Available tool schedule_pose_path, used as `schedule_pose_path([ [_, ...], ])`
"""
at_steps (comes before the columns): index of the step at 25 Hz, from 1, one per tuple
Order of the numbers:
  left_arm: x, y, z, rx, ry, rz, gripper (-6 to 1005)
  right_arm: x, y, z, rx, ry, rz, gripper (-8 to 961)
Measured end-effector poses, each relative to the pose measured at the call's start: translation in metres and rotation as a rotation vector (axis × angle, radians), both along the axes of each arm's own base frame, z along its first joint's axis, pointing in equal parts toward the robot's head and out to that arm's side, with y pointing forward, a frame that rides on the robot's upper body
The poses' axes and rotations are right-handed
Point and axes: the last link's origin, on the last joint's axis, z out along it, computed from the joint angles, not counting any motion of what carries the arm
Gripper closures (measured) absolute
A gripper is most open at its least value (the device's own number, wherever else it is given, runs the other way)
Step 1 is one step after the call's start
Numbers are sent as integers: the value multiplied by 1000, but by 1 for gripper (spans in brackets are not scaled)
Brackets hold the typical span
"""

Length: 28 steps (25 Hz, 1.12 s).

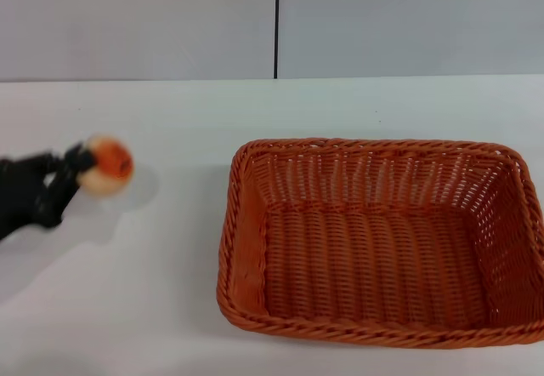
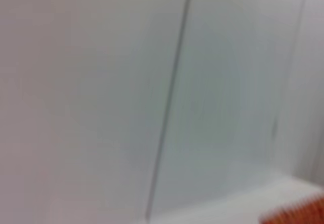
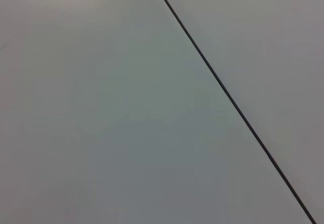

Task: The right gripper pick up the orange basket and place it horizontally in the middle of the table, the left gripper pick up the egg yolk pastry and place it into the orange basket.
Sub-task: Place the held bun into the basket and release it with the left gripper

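Left gripper [image 1: 76,165] comes in from the left edge of the head view, fingers closed on the pastry [image 1: 108,164]. The pastry sits at the fingertips, apparently lifted off the table [image 1: 170,308]: its shadow falls just beside it on the white top. It is well apart from the basket [image 1: 382,240], to its left.

Handling, my read:
- Pastry: light, soft, crumbly. It will dent or crack if squeezed hard, so light pinch only.
- Round, so it can roll or pop out of a two-finger grip. Best hold is across the widest part, fingers on opposite sides.
- The current grip looks to be at one side of the ball, not clearly across the centre. Risk of slip during travel.
- Basket: stiff woven body, light, easy to nudge. Open top is wide, so the drop target is forgiving.

Looks:
- Pastry: small round ball, pale beige, with an orange-red patch facing the camera. Blurred, no finer detail.
- Basket: large rectangular orange weave, braided rim, slatted walls, nothing inside. Long side runs across the table, right of centre, with its right end cut by the frame edge.

Right gripper: not visible in any view, state unknown. The left wrist view shows only wall, plus an orange basket corner [image 2: 298,211].
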Motion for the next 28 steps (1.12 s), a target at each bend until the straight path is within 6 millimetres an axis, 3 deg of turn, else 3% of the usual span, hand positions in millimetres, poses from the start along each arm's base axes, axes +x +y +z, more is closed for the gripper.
schedule_pose_path([
  [7,52,34,-11,-22,-112,-193,956,-1,0,-1,-4,4,2,491],
  [9,73,38,-23,-101,-136,-288,958,0,-1,-2,-6,7,-2,492],
  [14,97,34,-49,-250,-118,-417,955,3,-4,-6,-13,20,-14,492],
  [19,104,34,-64,-293,-100,-452,941,3,-3,-7,-17,25,-16,492],
  [28,104,36,-61,-269,-123,-430,915,2,0,-7,-24,21,-14,492],
])
